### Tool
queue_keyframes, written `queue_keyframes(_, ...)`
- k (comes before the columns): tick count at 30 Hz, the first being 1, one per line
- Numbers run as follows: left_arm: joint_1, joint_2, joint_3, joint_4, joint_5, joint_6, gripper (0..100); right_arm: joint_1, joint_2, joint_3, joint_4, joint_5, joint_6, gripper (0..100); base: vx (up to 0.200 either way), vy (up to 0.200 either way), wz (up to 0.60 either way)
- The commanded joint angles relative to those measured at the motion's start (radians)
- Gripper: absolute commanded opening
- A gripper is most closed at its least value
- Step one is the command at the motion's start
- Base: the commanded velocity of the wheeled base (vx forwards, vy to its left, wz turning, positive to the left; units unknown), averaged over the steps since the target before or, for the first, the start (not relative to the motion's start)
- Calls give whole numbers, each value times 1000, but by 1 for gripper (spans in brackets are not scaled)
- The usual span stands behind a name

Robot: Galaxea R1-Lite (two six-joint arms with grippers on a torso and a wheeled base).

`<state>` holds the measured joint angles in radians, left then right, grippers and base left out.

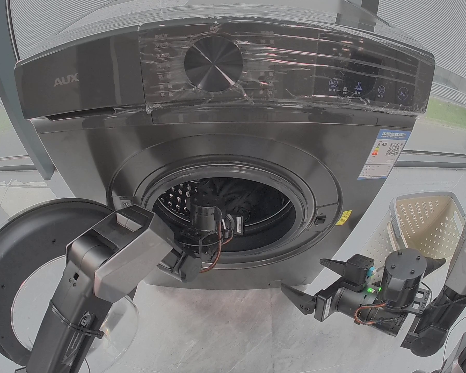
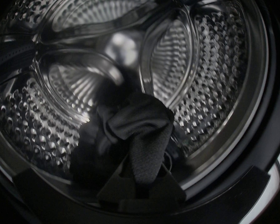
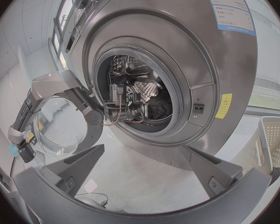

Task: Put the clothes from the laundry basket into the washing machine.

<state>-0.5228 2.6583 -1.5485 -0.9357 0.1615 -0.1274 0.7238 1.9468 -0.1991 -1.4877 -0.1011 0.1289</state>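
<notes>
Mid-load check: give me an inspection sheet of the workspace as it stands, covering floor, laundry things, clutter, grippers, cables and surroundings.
Surface: grey floor, smooth and pale.
Job's things: washing machine with its door swung open on the robot's left; dark cloth inside the drum; laundry basket on the right beside the machine.
Clutter: nothing seen.
Grippers: left gripper inside the drum, shut on the dark cloth; right gripper open, low in front of the machine.
Cables: left wrist cable loops at the drum opening; right wrist cable loops by the wrist.
Surroundings: slatted windows behind the machine.
</notes>
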Motion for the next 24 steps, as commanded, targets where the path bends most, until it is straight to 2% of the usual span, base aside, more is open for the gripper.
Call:
queue_keyframes(1,29,68,-173,-9,38,-3,0,0,1,0,0,0,0,100,0,0,0)
queue_keyframes(3,33,78,-203,-11,50,-1,0,0,1,0,0,0,0,100,0,0,0)
queue_keyframes(4,43,98,-274,0,62,0,0,0,1,0,0,1,0,100,0,0,0)
queue_keyframes(10,61,123,-378,38,64,-3,0,0,1,0,0,1,0,100,0,0,0)
queue_keyframes(23,64,121,-363,43,64,-1,0,-1,1,0,0,0,0,100,0,0,0)
queue_keyframes(24,64,120,-363,41,64,-1,100,-1,1,-2,0,1,0,100,0,0,0)
